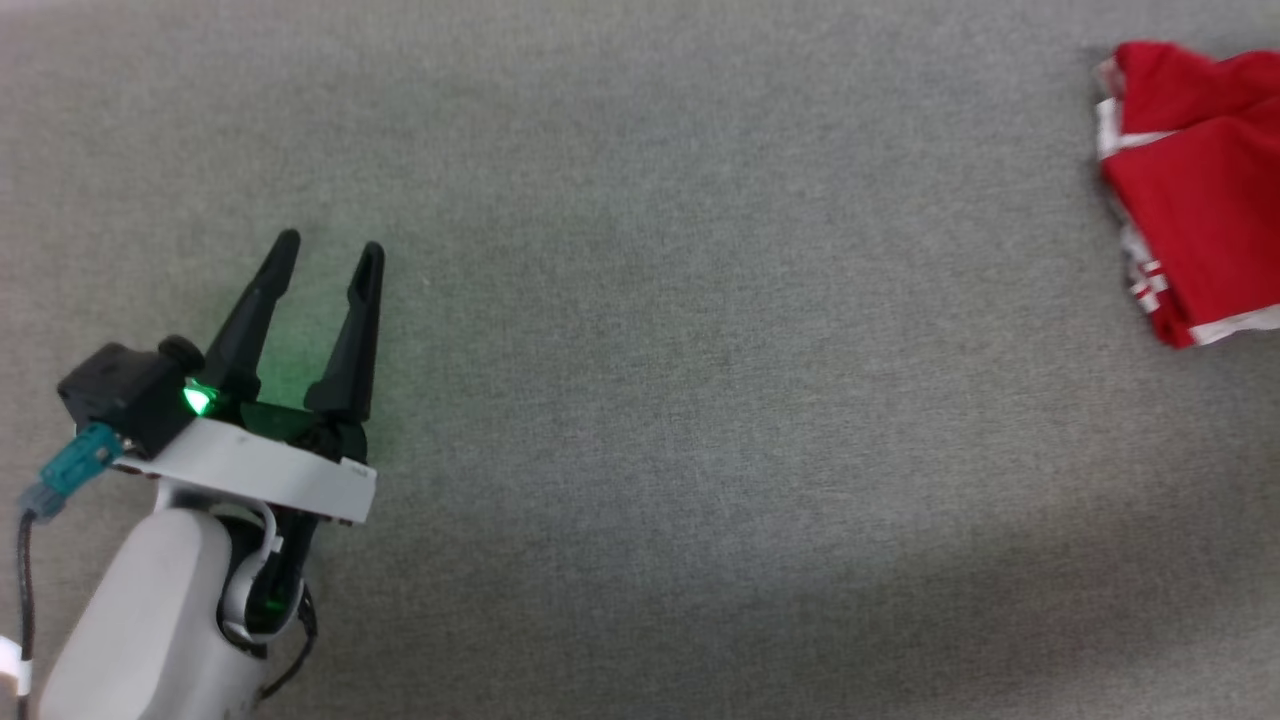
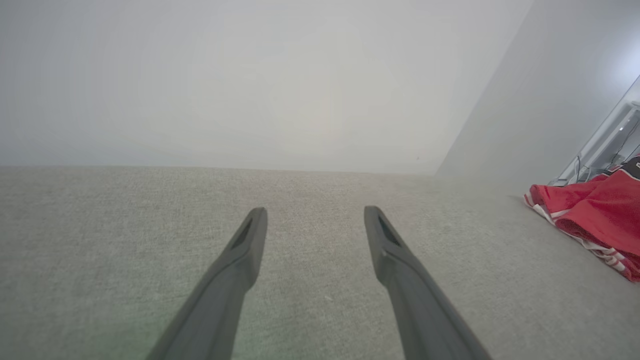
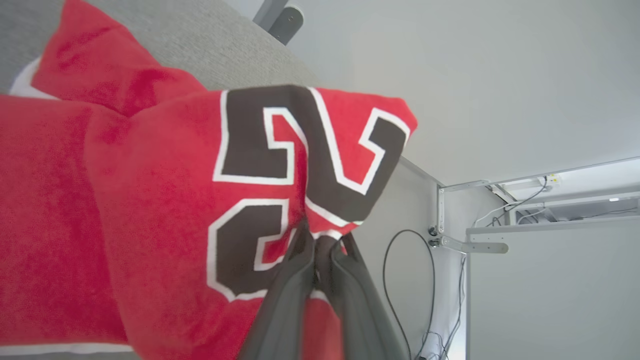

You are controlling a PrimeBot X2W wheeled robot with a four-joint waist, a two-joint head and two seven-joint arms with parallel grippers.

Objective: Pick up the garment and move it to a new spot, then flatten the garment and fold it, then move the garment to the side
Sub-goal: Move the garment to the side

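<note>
The garment point(image 1: 1200, 190), a red jersey with white trim, lies bunched at the right edge of the grey table in the head view. It also lies at the far right of the left wrist view as the garment point(image 2: 595, 215). In the right wrist view the garment point(image 3: 150, 200) hangs close to the camera with its black, white-outlined numerals showing. My right gripper point(image 3: 320, 245) is shut on a fold of the garment at the numerals. At the lower left of the head view my left gripper point(image 1: 325, 255) is open over bare table, far from the garment. The same left gripper point(image 2: 315, 212) holds nothing.
The grey fabric-covered table point(image 1: 650, 350) stretches between my left gripper and the garment. Beyond the table's far edge stands a pale wall point(image 2: 250, 75). Past the garment in the right wrist view are a white frame with a bracket point(image 3: 470, 245) and a black cable point(image 3: 400, 280).
</note>
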